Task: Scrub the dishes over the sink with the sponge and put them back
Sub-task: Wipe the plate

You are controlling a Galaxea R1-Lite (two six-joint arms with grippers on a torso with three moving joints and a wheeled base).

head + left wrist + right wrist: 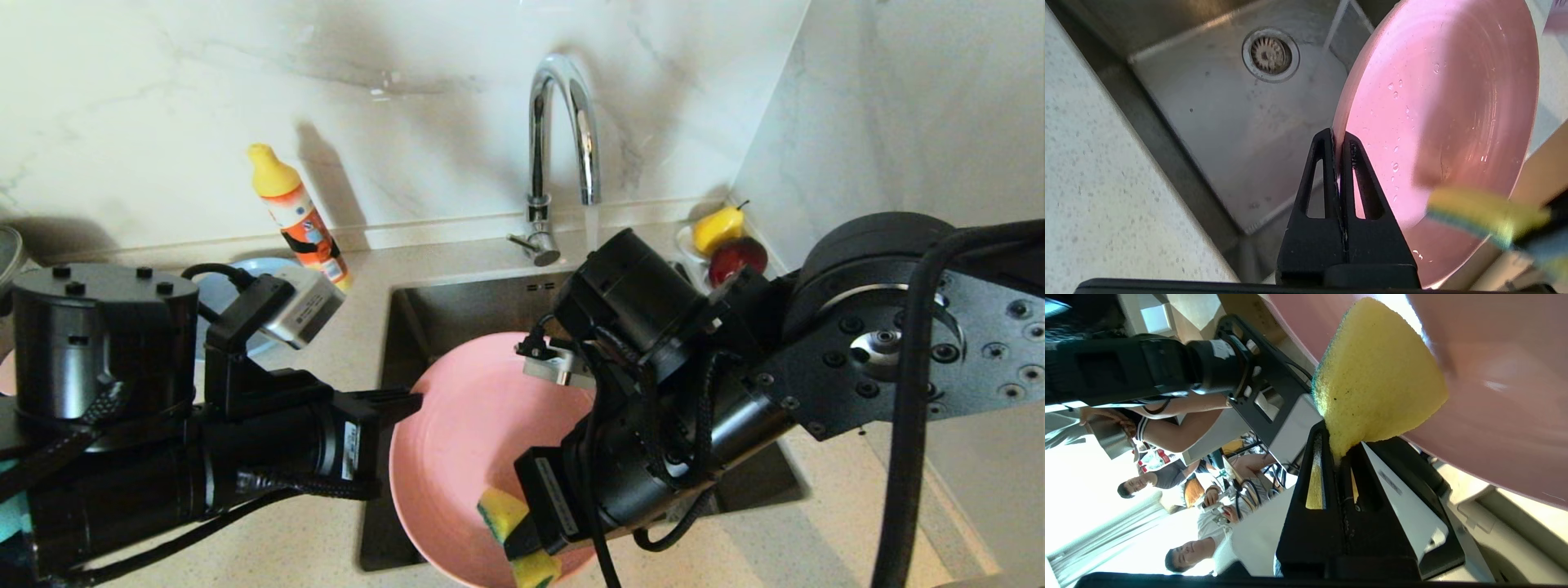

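A wide pink plate is held tilted over the steel sink, wet with droplets on its face. My left gripper is shut on the plate's rim, coming in from the left. My right gripper is shut on the yellow sponge, which has a green layer and presses against the lower part of the plate's face. The same sponge shows blurred in the left wrist view. A grey-blue plate lies on the counter at the left, mostly behind my left arm.
The chrome faucet runs a thin stream of water into the sink, whose drain strainer lies below the plate. A yellow-and-orange detergent bottle leans by the wall. A small dish with a pear and red fruit stands at the back right.
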